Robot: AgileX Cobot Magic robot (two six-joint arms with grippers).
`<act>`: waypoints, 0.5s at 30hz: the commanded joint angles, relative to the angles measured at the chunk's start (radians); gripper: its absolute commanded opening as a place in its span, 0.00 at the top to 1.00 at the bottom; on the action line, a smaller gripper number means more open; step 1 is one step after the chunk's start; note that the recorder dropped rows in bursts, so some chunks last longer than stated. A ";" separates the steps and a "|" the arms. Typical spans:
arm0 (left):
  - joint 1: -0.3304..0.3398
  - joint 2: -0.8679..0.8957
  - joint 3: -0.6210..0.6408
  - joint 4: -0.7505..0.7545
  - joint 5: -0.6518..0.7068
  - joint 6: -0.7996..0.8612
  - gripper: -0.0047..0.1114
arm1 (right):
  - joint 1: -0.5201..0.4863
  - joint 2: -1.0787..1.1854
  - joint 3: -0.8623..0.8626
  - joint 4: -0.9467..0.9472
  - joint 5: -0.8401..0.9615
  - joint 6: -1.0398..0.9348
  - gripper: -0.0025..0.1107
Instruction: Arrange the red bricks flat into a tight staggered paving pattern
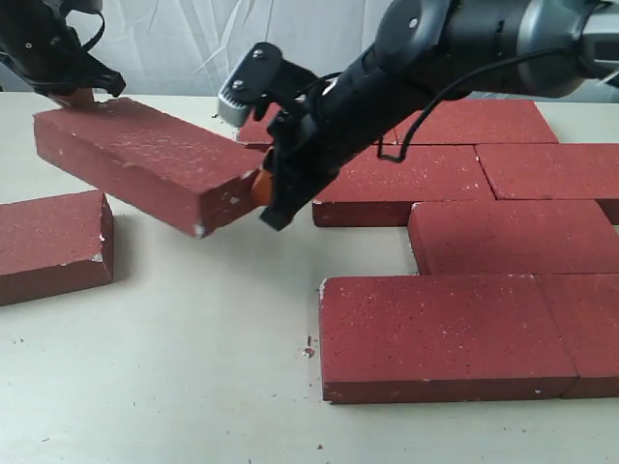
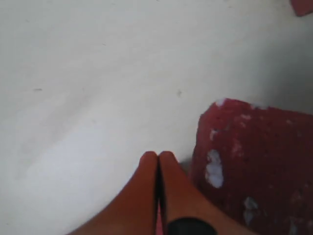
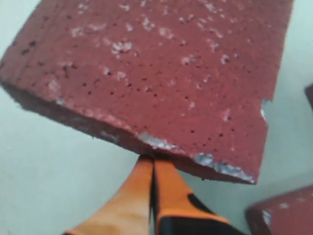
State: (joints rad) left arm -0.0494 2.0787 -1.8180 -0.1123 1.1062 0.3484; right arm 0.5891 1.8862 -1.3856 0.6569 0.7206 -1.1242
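Note:
One red brick (image 1: 145, 159) is raised wholly off the table between my two grippers. My right gripper (image 1: 261, 186) is shut, and its orange fingertips press against that brick's near end. The right wrist view shows the shut gripper (image 3: 152, 159) touching the chipped lower edge of the brick (image 3: 151, 73). My left gripper (image 1: 73, 95) is at the brick's far end; in its wrist view the gripper (image 2: 158, 157) is shut, empty, and just beside a brick corner (image 2: 254, 166). Several red bricks (image 1: 440, 333) lie flat in staggered rows on the right.
A single flat brick (image 1: 48, 242) lies at the left edge. The pale table (image 1: 213, 367) shows bare surface between it and the laid rows. Small crumbs (image 1: 308, 348) lie near the front brick. The right arm (image 1: 387, 68) reaches across over the back rows.

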 commanded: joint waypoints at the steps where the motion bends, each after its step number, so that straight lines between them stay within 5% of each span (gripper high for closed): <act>1: -0.014 -0.024 0.067 -0.178 0.026 0.060 0.96 | -0.077 -0.009 -0.007 -0.092 0.038 0.029 0.99; 8: -0.094 -0.029 0.219 -0.189 -0.105 0.078 0.96 | -0.126 0.002 -0.005 -0.255 0.106 0.140 0.99; 15: -0.104 -0.052 0.351 -0.173 -0.244 0.070 0.96 | -0.150 0.074 0.016 -0.360 0.079 0.205 0.99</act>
State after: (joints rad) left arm -0.1534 2.0514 -1.5160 -0.2819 0.9336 0.4232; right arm 0.4581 1.9349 -1.3812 0.3179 0.8414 -0.9507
